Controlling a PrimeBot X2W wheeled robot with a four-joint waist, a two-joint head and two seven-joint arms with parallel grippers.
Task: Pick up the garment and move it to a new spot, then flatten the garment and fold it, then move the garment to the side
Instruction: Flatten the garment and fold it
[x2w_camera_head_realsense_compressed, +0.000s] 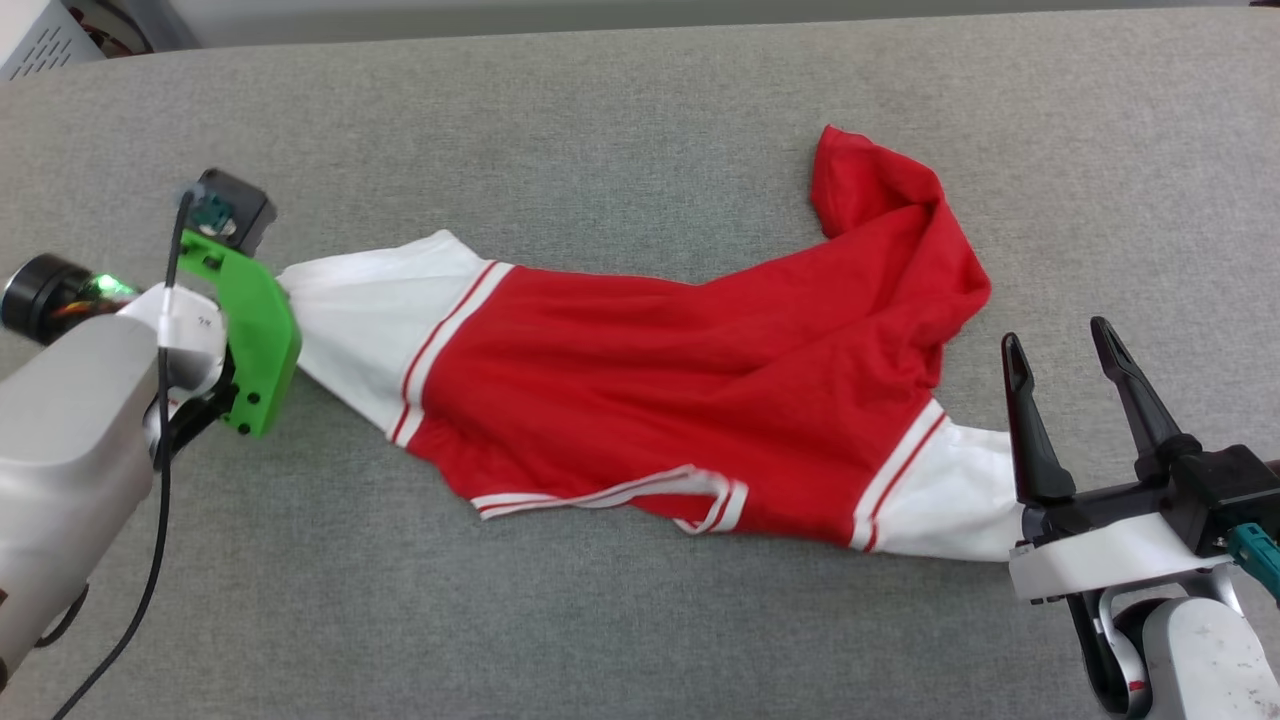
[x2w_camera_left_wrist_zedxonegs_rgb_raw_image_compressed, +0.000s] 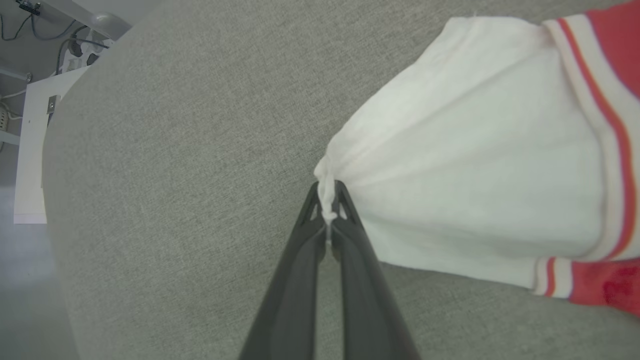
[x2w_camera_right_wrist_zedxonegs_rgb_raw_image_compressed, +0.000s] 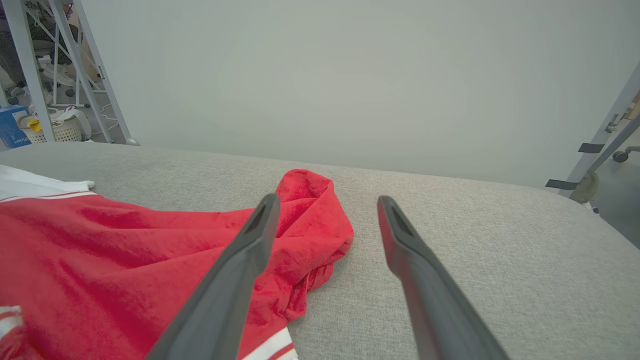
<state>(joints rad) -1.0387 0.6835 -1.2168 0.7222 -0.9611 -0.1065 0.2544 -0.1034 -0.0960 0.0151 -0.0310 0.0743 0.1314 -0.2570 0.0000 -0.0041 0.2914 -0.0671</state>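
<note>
Shirt (x2w_camera_head_realsense_compressed: 700, 400): red, white-sleeved; laid rumpled across the grey table (x2w_camera_head_realsense_compressed: 600, 120). Judged light, limp, easily bunched. One sleeve's edge is pinched in the closed left gripper (x2w_camera_left_wrist_zedxonegs_rgb_raw_image_compressed: 328, 194). The other sleeve, seemingly untouched, is best taken by the right gripper (x2w_camera_head_realsense_compressed: 1056, 335), spread wide and empty.

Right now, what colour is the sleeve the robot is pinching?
The sleeve is white; the left wrist view shows it best.

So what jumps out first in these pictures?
A red garment with white sleeves sprawls crumpled across the grey fabric-covered table. The left end effector is pinched shut on the tip of one white sleeve, while the right end effector stands open near the other sleeve.
</note>
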